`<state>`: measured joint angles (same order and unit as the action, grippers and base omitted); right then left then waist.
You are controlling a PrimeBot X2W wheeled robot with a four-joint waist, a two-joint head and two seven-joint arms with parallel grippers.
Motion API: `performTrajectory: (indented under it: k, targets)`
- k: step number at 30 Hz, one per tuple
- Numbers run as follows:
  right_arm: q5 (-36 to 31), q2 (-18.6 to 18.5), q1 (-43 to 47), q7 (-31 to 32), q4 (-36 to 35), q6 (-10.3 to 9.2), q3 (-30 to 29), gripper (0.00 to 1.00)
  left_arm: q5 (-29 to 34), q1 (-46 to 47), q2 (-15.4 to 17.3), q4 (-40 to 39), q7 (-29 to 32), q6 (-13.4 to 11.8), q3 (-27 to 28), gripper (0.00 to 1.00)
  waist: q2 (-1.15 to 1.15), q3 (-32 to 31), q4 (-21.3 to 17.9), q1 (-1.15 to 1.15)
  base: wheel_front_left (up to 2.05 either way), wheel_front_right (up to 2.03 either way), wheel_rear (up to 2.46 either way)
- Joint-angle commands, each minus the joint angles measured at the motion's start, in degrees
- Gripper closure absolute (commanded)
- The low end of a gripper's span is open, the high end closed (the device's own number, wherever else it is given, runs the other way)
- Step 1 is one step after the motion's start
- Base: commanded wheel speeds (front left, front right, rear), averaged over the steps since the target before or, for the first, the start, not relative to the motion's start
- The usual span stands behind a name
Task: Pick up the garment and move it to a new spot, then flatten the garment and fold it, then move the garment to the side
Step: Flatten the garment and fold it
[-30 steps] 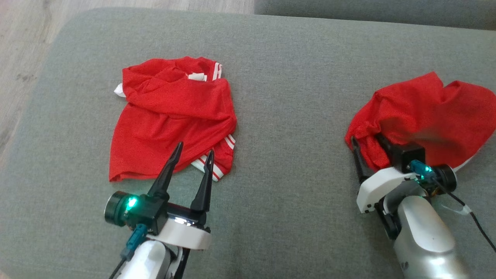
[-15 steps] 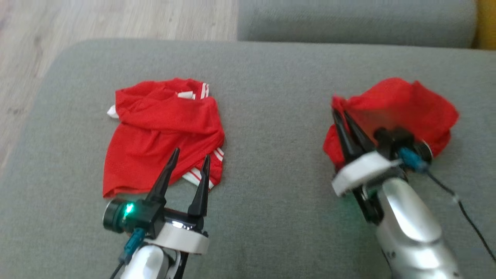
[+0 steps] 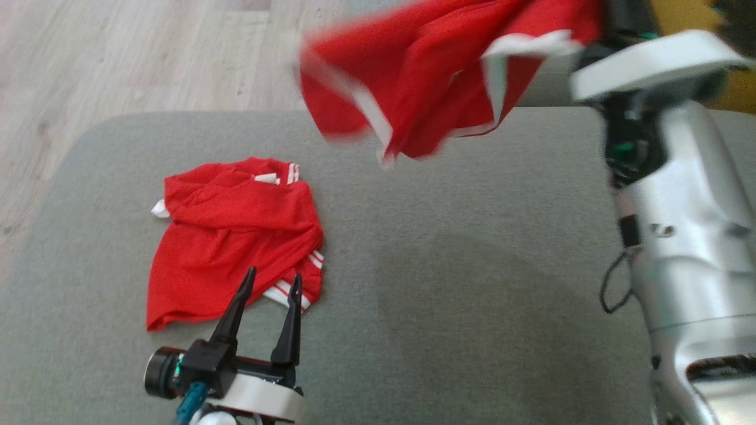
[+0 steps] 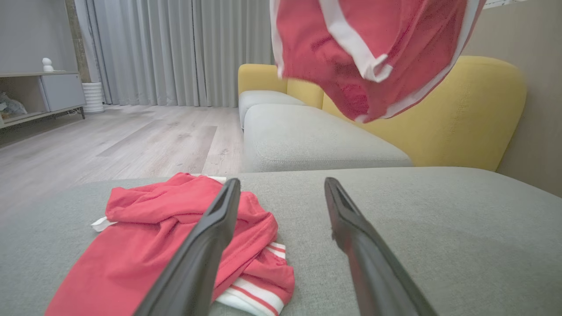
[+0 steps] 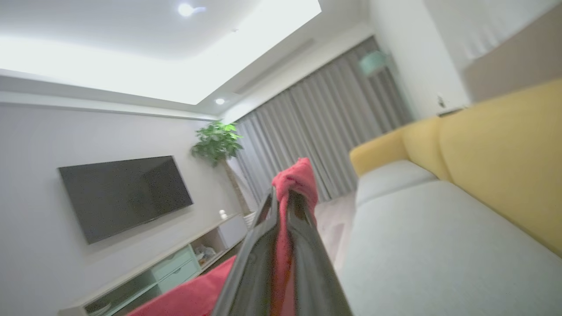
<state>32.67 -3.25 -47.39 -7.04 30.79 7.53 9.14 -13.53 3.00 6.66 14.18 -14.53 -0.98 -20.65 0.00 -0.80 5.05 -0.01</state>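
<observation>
Right pincer (image 5: pixel 281 199): shut on bunched fold of red garment (image 3: pixel 437 77), which hangs high over grey sofa seat (image 3: pixel 472 283). Left pincer (image 3: pixel 274 273): wide open, empty, poised at hem of second red garment (image 3: pixel 224 236), which lies crumpled on seat. Risks: narrow pinch slipping during swing; cloth dropping onto second garment; cloth landing bunched, so harder to flatten.
</observation>
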Motion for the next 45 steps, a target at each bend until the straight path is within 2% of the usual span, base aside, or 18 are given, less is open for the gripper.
performTrajectory:
  k: [1, 4, 5, 6, 9, 10, 11, 13, 16, 19, 22, 25, 28, 30, 31, 37, 45]
  targets:
    - [1.2, 0.37, -0.2, 1.06, 2.67, -0.04, -3.92, 1.0, 0.71, 1.24, 0.32, -2.38, -0.47, 0.22, 2.54, 0.0, 0.0, -0.77, -1.09, 0.01, 0.0, 0.0, 0.0]
    - [-0.5, 0.37, 3.25, 2.68, 11.09, -0.04, -11.08, 1.0, 0.9, 0.79, 0.34, -2.92, -0.47, 0.34, 2.88, 0.0, 0.0, -0.53, -1.9, 0.01, 0.0, 0.0, 0.0]
    - [-0.5, 0.37, 3.25, 2.68, 11.09, -0.04, -11.08, 1.0, 0.9, 0.79, 0.34, -2.92, -0.47, 0.34, 2.88, 0.0, 0.0, -0.53, -1.9, 0.01, 0.0, 0.0, 0.0]
    - [-1.45, 0.37, 4.82, 3.19, 14.59, -0.04, -13.67, 1.0, 1.01, 0.87, 0.32, -3.04, -0.47, 0.47, 2.87, 0.0, 0.0, -0.22, -2.06, 0.01, 0.0, 0.0, 0.0]
    - [-8.72, 0.15, 9.08, 3.09, 24.51, -0.04, -20.11, 1.0, 1.37, 1.47, 0.12, -3.36, -0.47, 0.78, 2.73, 0.0, 0.0, 1.04, -2.48, 0.01, 0.0, 0.0, 0.0]
    - [-12.09, -0.72, 10.22, 2.24, 27.49, -0.04, -22.56, 0.7, 1.5, 1.68, 0.05, -3.36, -0.47, 0.93, 2.58, 0.0, 0.0, 1.46, -2.53, 0.01, 0.0, 0.0, 0.0]
    - [-14.38, -1.28, 10.84, 1.38, 30.04, -0.04, -25.55, 0.02, 1.62, 1.91, -0.02, -3.25, -0.47, 1.14, 2.38, 0.0, 0.0, 1.78, -2.49, 0.01, 0.0, 0.0, 0.0]
    - [-19.19, -2.46, 11.03, -1.1, 33.02, -0.04, -29.82, 0.0, 1.82, 2.33, -0.11, -3.06, -0.47, 1.43, 2.16, 0.0, 0.0, 2.45, -2.46, 0.01, 0.0, 0.0, 0.0]
    - [-24.14, -2.14, 9.54, -4.38, 33.86, -0.04, -34.82, 0.0, 1.96, 2.62, -0.17, -2.97, -0.47, 1.57, 2.28, 0.0, 0.0, 2.94, -2.68, 0.01, 0.0, 0.0, 0.0]
    - [-28.15, -0.78, 7.67, -6.47, 30.92, -0.04, -35.22, 0.0, 2.08, 2.69, -0.16, -2.86, -0.47, 1.66, 2.48, 0.0, 0.0, 2.97, -3.01, 0.01, 0.0, 0.0, 0.0]
    - [-29.62, 0.18, 7.5, -7.56, 25.63, -0.04, -31.02, 0.0, 2.13, 2.82, -0.23, -2.93, -0.47, 1.72, 2.78, 0.0, 0.0, 2.42, -3.42, 0.01, 0.0, 0.0, 0.0]
    - [-26.02, 0.32, 10.4, -7.89, 18.91, -0.04, -20.84, 0.0, 2.1, 2.82, -0.5, -3.18, -0.47, 1.77, 2.96, 0.0, 0.0, 1.89, -3.62, 0.01, 0.0, 0.0, 0.0]
    - [-22.22, 0.34, 17.65, -7.93, 7.83, -0.04, -11.31, 0.0, 2.16, 2.67, -0.77, -3.64, -0.47, 1.7, 3.25, 0.0, 0.0, 1.54, -4.12, 0.01, 0.0, 0.0, 0.0]
    - [-21.14, 0.35, 23.24, -7.94, 1.14, -0.04, -7.34, 0.0, 2.24, 2.47, -0.93, -3.89, -0.47, 1.66, 3.42, 0.0, 0.0, 1.36, -4.37, 0.01, 0.0, 0.0, 0.0]
    - [-21.17, 0.35, 28.44, -7.94, -3.97, -0.04, -4.53, 0.0, 2.33, 2.32, -1.08, -4.14, -0.47, 1.68, 3.56, 0.0, 0.0, 1.33, -4.48, 0.01, 0.0, 0.0, 0.0]
    - [-21.76, 0.36, 38.37, -7.95, -12.28, -0.04, -2.93, 0.0, 2.68, 2.37, -1.62, -4.63, -0.47, 1.97, 3.68, 0.0, 0.0, 2.12, -4.18, 0.01, 0.0, 0.0, 0.0]
    - [-24.34, 0.36, 38.62, -7.96, -14.7, -0.04, -1.46, 0.0, 3.42, 3.74, -2.09, -4.51, -0.47, 2.78, 3.55, 0.0, 0.0, 4.87, -2.6, 0.01, 0.0, 0.0, 0.0]
